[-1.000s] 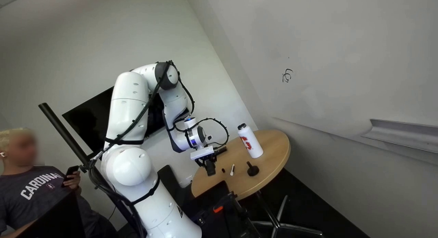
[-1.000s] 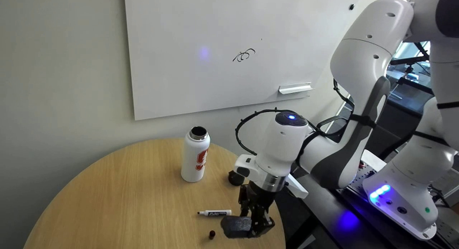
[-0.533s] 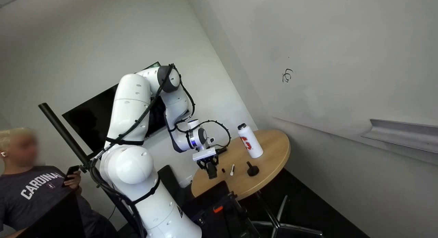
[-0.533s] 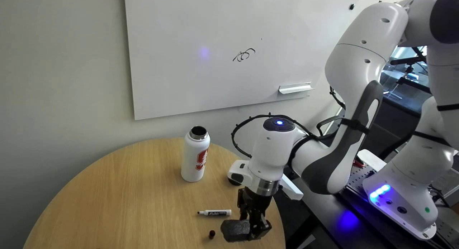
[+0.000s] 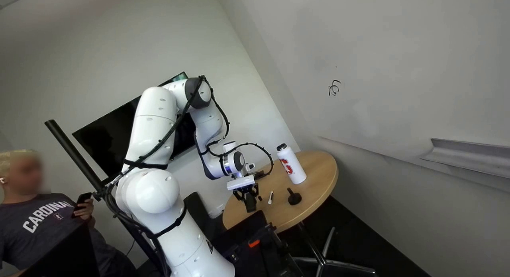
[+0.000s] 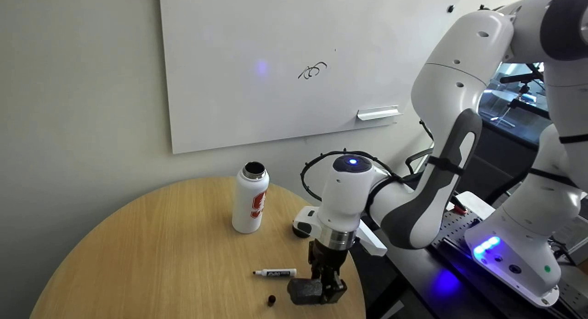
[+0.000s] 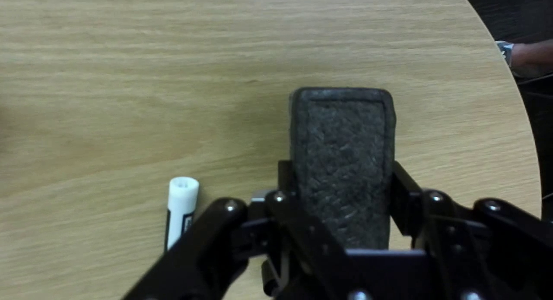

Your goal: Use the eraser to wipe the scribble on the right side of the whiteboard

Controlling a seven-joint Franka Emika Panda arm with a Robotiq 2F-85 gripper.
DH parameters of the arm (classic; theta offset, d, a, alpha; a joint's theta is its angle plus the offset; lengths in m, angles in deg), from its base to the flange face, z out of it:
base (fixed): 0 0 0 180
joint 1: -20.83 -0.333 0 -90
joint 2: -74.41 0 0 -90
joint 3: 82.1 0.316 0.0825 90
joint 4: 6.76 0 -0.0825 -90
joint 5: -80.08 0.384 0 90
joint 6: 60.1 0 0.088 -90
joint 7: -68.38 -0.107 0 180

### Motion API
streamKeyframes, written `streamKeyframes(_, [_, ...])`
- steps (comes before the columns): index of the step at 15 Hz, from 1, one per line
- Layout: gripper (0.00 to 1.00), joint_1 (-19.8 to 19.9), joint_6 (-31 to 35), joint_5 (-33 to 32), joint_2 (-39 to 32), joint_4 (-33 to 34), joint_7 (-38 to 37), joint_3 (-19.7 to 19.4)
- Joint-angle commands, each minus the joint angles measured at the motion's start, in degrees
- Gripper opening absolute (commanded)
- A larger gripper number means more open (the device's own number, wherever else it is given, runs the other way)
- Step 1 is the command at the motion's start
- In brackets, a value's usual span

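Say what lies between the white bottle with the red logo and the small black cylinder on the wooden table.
A white marker with a black label lies between the bottle and the cylinder in an exterior view.

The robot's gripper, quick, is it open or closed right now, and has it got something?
Gripper: closed, holding the dark eraser gripped between its two sides.

I have a round wooden table (image 6: 161, 245) under my claw (image 7: 343, 179). In an exterior view, near the claw's left, I see a white dry-erase marker (image 6: 275, 272) and a small black cap (image 6: 271, 300); up and left of the claw, well apart, a white water bottle (image 6: 248, 204) stands upright.
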Motion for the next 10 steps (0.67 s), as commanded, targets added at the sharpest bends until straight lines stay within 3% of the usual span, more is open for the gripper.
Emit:
streamKeyframes(1, [0.28, 0.64, -2.81, 3.10, -0.28, -0.42, 1.24, 0.84])
streamKeyframes(4, [0.28, 0.33, -3.97, 3.94, -0.69, -0.34, 1.00, 0.61])
streamKeyframes(5, [0.78, 0.11, -4.12, 3.88, -0.71, -0.29, 0.95, 0.40])
streamKeyframes(6, [0.79, -0.15, -4.18, 3.76, -0.63, -0.24, 0.87, 0.17])
streamKeyframes(9, [0.99, -0.42, -4.00, 3.46, -0.32, -0.27, 0.82, -0.13])
streamKeyframes(10, [1.00, -0.44, -4.06, 3.45, -0.24, -0.29, 0.80, -0.16])
